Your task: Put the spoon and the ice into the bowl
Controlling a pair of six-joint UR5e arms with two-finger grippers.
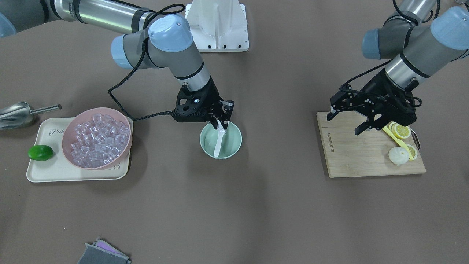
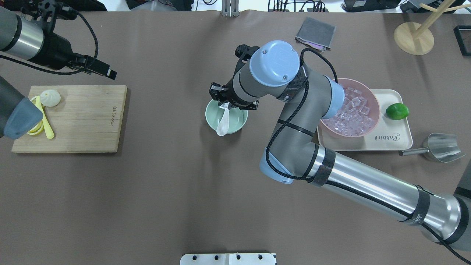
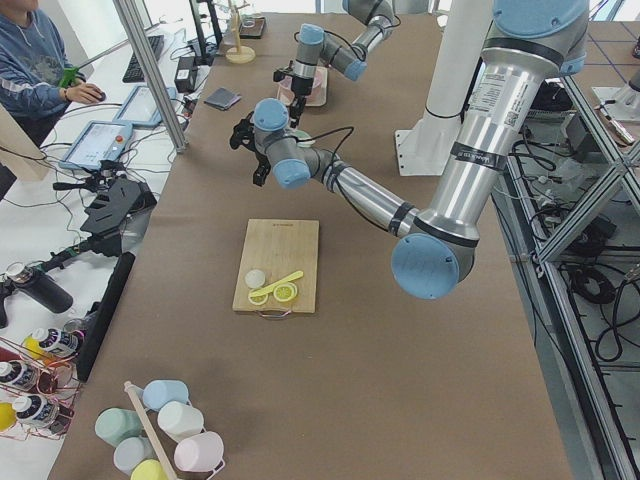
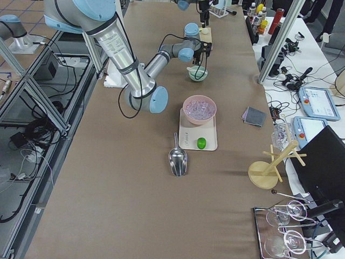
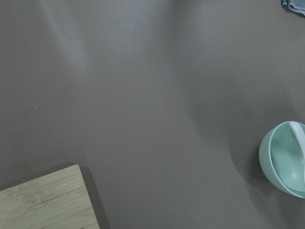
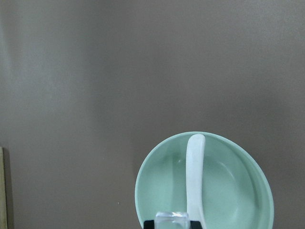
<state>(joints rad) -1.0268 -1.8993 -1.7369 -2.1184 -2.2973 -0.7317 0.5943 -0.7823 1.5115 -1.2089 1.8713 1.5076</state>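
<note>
The mint-green bowl (image 1: 205, 146) stands mid-table and also shows in the overhead view (image 2: 239, 119). The white spoon (image 1: 218, 145) lies in it, its handle leaning on the rim; the right wrist view shows the spoon (image 6: 195, 176) in the bowl (image 6: 157, 191). My right gripper (image 1: 221, 119) hovers over the bowl's rim, shut on a clear ice cube (image 6: 171, 218). More ice (image 1: 99, 139) fills the pink bowl (image 1: 69, 146). My left gripper (image 1: 344, 123) is open and empty above the cutting board's edge.
The pink bowl sits on a cream tray (image 1: 55, 172) with a green lime (image 1: 40, 152). A metal scoop (image 1: 14, 114) lies beside the tray. The wooden cutting board (image 1: 359, 154) holds lemon slices, a yellow utensil and a white bun. A grey cloth (image 1: 102, 255) lies at the table edge.
</note>
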